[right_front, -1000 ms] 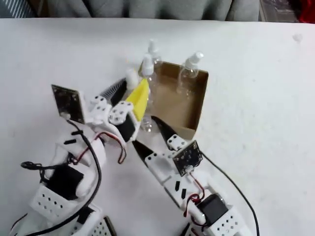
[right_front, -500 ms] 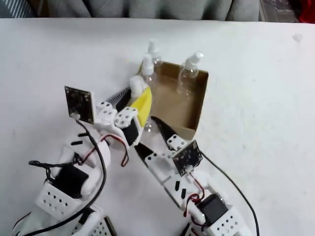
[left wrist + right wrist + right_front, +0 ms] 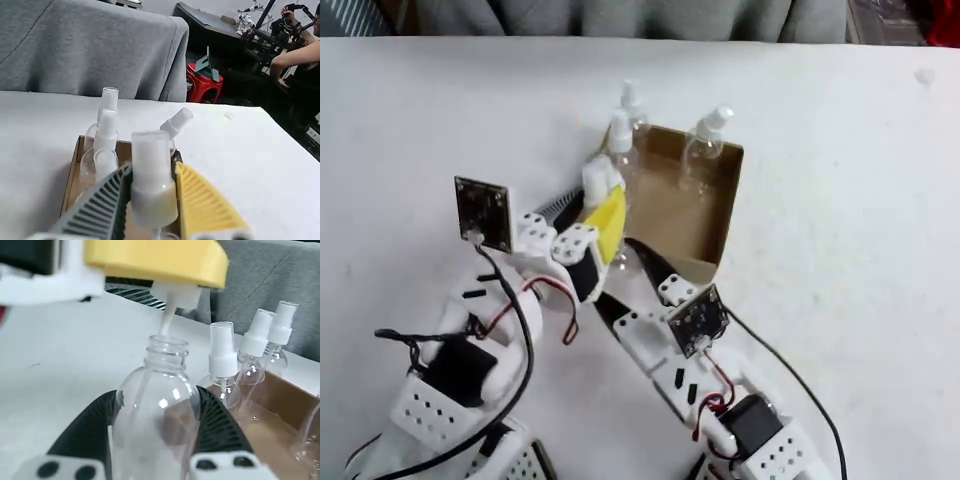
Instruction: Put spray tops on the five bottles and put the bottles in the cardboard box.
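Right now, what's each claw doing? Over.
Right gripper shut on open bottle, beside cardboard box. Left gripper shut on spray top, tube at its mouth. Capped bottles close behind.

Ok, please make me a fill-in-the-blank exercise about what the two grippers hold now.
1. The left gripper is shut on a spray top, between a grey finger and a ____ one.
2. The right gripper is shut on a clear bottle that has ____ top on it.
3. In the right wrist view, ____ other bottles carry tops.
Missing words: yellow; no; three.
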You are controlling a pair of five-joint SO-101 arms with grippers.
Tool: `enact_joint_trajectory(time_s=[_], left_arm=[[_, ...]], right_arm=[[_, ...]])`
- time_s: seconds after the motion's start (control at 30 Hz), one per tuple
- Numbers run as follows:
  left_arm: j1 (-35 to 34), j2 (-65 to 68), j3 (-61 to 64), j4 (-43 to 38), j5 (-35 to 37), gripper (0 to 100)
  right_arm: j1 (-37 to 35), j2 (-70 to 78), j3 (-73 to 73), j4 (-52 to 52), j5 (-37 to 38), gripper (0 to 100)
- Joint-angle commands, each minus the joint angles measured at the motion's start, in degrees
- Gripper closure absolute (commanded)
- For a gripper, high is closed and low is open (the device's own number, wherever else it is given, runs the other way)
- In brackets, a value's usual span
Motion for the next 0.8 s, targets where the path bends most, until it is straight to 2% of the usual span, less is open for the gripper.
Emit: enact_joint_trajectory(time_s=[0.0, 0.2, 0.53, 0.77], left_arm=[[0.4, -0.1, -0.1, 1.2, -0.4, 98], [4.0, -0.2, -0.1, 1.1, -0.4, 98], [4.2, -0.2, -0.2, 3.5, -0.7, 98], [4.7, -12.2, 5.6, 5.9, -0.7, 98]], right_arm=[[0.3, -0.7, 0.4, 0.1, -0.2, 98.4], [0.3, -0.7, 0.4, 0.1, -0.2, 98.4], [0.4, -0.8, 0.4, 0.8, -0.2, 98.4], [0.4, -0.8, 0.4, 0.7, -0.2, 98.4]])
